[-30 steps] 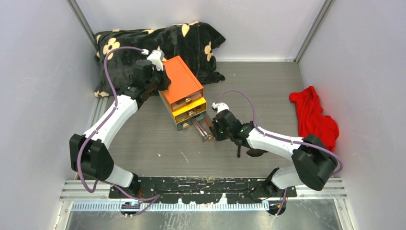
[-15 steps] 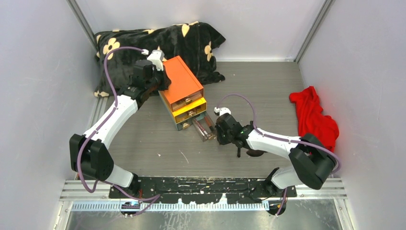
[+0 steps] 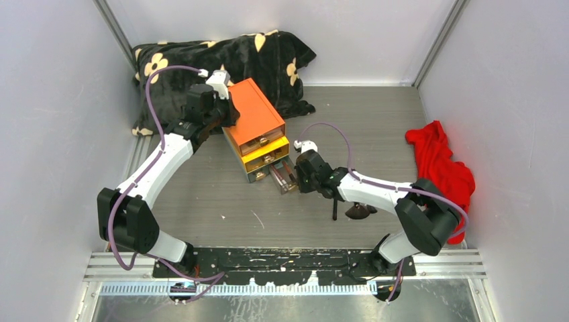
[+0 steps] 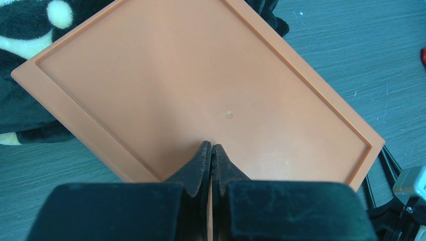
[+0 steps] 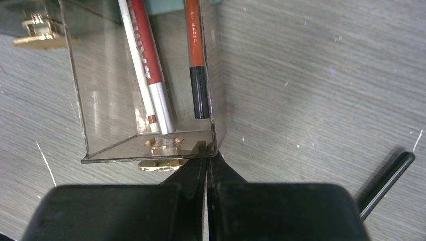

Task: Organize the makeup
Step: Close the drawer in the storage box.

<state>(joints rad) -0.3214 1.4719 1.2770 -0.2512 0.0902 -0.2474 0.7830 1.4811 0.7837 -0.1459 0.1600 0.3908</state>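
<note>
A red-and-silver tube [image 5: 153, 80] and an orange-red pencil with a black cap [image 5: 197, 65], its print unreadable, are seen in a clear plastic drawer [image 5: 105, 100]. A slim black brush handle [image 5: 387, 178] lies at 4 o'clock on the grey bench [image 5: 311, 75]. The right end effector [image 5: 207, 150] is closed at the drawer's front, and the left end effector [image 4: 211, 150] is closed over the orange box lid [image 4: 176, 75].

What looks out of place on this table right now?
The bottom clear drawer stands pulled far out of the orange-topped box, makeup pencils inside, and a black brush lies loose on the table near the right hand.
</note>
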